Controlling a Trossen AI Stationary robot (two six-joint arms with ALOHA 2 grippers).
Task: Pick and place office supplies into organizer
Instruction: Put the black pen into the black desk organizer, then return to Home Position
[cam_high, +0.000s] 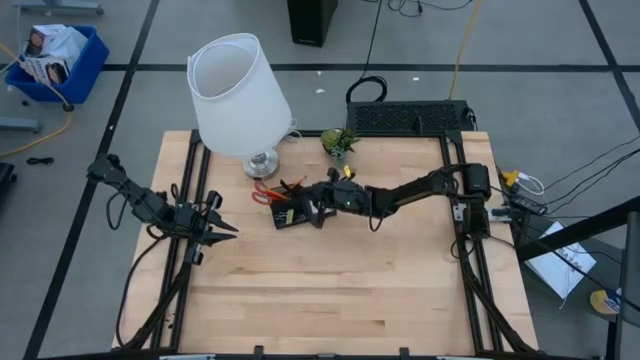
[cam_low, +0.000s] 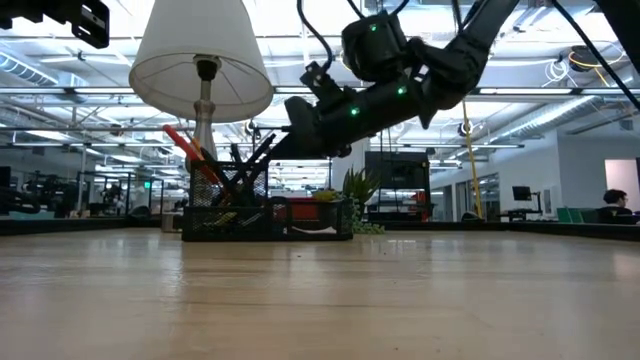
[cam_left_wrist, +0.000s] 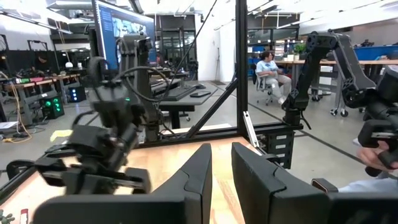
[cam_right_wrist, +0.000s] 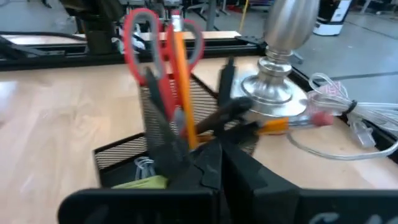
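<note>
Organizer (cam_high: 291, 213), no readable labels, right gripper (cam_high: 312, 208) closed

No readable text anywhere on the table, and nothing printed shows on the organizer (cam_right_wrist: 124, 163), the scissors (cam_right_wrist: 155, 43) or the lamp (cam_high: 240, 95). The monitor (cam_left_wrist: 124, 28) in the left wrist view glows with what may be windows, too blurred to read. The printed pack in the blue bin (cam_high: 55, 55) can't be made out either.

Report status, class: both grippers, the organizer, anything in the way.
Right gripper shut over the organizer. Left gripper idle at table's left side. Scissors and pencil upright inside. Lamp close behind.
</note>
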